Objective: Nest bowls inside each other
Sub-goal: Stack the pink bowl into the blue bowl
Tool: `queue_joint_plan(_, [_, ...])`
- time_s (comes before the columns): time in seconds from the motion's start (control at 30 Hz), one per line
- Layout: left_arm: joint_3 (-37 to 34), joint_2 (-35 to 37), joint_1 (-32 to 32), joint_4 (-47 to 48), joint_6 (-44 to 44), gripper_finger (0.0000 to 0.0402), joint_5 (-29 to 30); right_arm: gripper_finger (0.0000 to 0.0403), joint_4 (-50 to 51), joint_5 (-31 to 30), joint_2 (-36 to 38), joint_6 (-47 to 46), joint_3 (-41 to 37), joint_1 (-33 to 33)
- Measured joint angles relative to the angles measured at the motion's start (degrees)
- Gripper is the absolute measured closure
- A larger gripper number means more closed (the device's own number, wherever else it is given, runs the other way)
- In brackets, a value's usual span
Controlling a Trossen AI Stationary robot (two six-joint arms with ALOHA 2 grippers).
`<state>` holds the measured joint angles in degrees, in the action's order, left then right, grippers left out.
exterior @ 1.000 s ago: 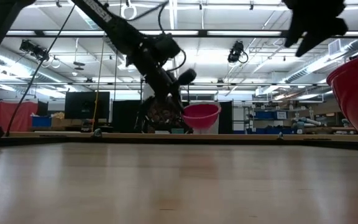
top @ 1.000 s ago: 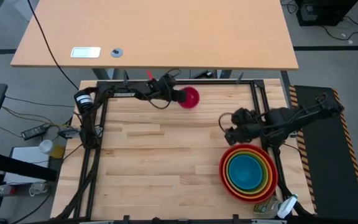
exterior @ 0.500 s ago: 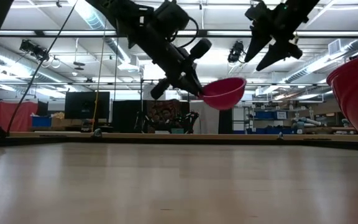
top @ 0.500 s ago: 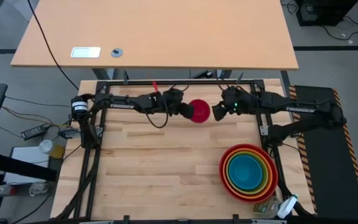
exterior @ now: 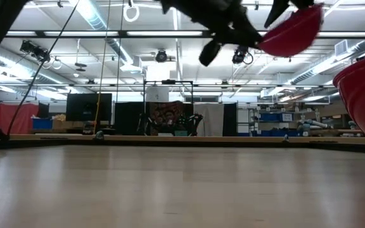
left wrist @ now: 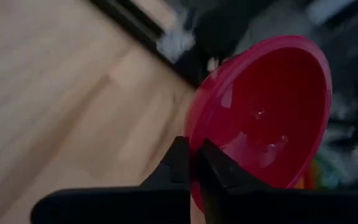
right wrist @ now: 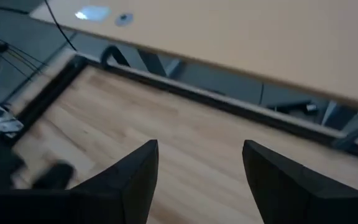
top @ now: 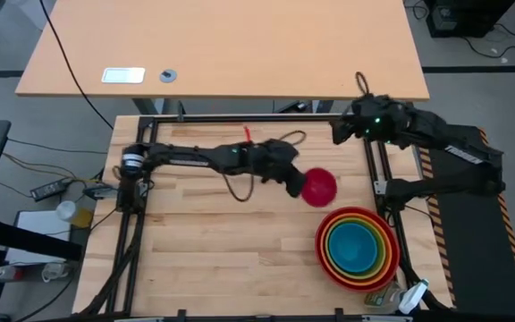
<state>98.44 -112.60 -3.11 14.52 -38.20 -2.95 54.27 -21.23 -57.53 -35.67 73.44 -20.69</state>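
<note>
The magenta pink bowl (top: 320, 188) hangs in the air just beyond the stack, with my left gripper (top: 297, 182) shut on it. In the low view this bowl (exterior: 293, 30) shows high up and tilted. The stack sits on the table near the right edge, in the near half. The red bowl (top: 326, 268) holds the orange (top: 386, 234), lime green (top: 329, 234) and blue (top: 356, 248) bowls. My right gripper (top: 338, 132) stands open over the table's far right corner, and its wrist view (right wrist: 201, 180) shows nothing between its fingers. My left gripper pinches the pink bowl's rim (left wrist: 196, 144) on the side nearest the arm, one finger inside the bowl and one outside. The fingers (left wrist: 180, 163) come from the table's left, slanting down. The bowl is lifted clear of the table and tilted.
A black frame rail (top: 266, 117) runs round the wooden table. A tan desk (top: 231, 45) stands beyond the far edge. A small bottle (top: 411, 298) lies by the near right corner. Bare wood (top: 222, 250) spreads left of the stack.
My left gripper has carried the pink bowl from the far edge toward the table's right and nearer, toward the stack. It has risen, and the bowl has tipped further. My right gripper has gone up from beside the stack to the far right corner, staying open.
</note>
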Motion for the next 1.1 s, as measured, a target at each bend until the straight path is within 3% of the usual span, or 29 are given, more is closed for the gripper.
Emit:
queue_joint_plan(0.23, [19.6, -13.54, 5.01, 8.2, 5.86, 0.0394, -4.88, 0.0163, 0.54, 0.3, 1.6, 4.6, 7.93, -3.04])
queue_joint_plan(0.47, [30.9, -23.14, 7.36, 9.34, 6.0, 0.0391, -5.37, 0.0163, -0.08, 4.18, 3.0, 4.56, 9.77, -2.99])
queue_joint_plan(0.67, [34.19, -27.61, 8.61, 8.54, 3.83, 0.0393, -5.53, 0.0163, -0.25, 4.95, 3.49, 4.38, 9.76, -2.9])
queue_joint_plan(0.87, [34.4, -30.89, 9.91, -0.36, 4.22, 0.0393, -3.17, 0.0163, -0.32, 6.54, 3.31, 4.34, 9.76, -2.9])
queue_joint_plan(1.1, [34.31, -32.0, 11.72, -3.84, 17.08, 0.0391, 5.25, 0.0163, -0.43, 6.53, 3.28, 4.34, 9.76, -2.18])
